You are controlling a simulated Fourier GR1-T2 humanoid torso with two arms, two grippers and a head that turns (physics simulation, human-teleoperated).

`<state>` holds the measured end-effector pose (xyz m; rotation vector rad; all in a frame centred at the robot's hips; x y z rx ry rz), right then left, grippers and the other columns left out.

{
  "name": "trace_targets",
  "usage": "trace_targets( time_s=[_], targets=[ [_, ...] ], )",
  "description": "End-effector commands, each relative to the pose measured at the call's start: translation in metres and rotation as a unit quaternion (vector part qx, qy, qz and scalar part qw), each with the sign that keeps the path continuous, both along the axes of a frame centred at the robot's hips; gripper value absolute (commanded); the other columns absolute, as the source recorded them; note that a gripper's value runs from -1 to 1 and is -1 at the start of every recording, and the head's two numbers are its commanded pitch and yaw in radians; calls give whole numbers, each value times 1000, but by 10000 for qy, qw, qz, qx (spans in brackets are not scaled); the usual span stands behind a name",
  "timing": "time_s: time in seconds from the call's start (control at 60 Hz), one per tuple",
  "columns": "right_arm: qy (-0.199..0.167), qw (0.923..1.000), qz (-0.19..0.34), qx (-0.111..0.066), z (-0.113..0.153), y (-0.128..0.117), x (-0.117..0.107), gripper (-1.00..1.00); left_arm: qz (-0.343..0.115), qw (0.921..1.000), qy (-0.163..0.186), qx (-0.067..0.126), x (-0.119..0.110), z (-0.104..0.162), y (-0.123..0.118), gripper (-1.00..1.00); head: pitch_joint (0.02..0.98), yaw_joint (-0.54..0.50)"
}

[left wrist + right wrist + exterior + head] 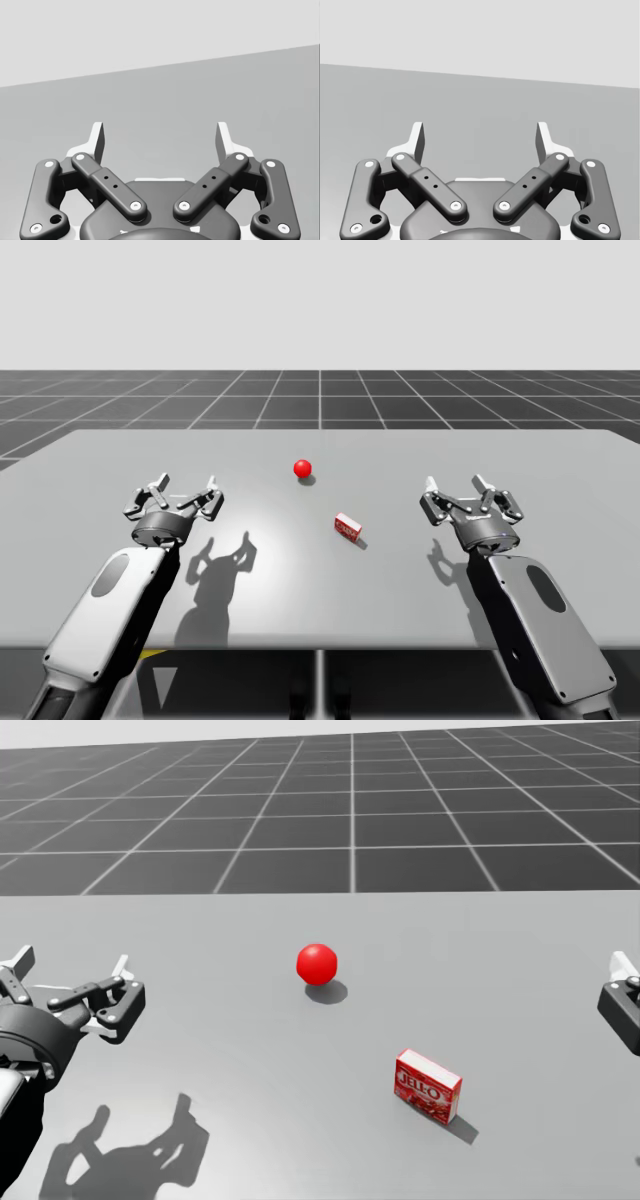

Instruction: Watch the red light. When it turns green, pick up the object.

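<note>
Status: light ball (303, 468) is red. Small red box (347, 528) sits on table (300, 590) between the arms, nearer right gripper (456, 486), well apart from both, seemingly standing on edge. Both left gripper (186, 490) and right gripper: fingers spread, nothing held.

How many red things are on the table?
2: a red ball near the middle, and a small red box nearer me, just right of it. None seems hidden.
</note>
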<state>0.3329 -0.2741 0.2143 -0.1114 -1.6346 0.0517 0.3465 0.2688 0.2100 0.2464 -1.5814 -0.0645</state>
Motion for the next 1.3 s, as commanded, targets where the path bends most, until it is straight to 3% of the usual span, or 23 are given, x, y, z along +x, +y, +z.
trace_targets(
  time_s=[0.017, 0.933, 1.3],
  targets=[
    [5, 10000, 13, 4, 0, 0, 0, -1000, -9, 10000, -37, -20, 0, 1, -1, -1000, 584, 69],
    [47, 10000, 69, -6, 0, 0, 0, -1000, -10, 10000, -78, -40, -2, 2, -1, -1000, 590, 66],
    [28, 10000, 54, -27, -1, 1, 0, -1000, -11, 9999, -101, -52, -3, 4, 0, -1000, 732, -49]
  ],
)
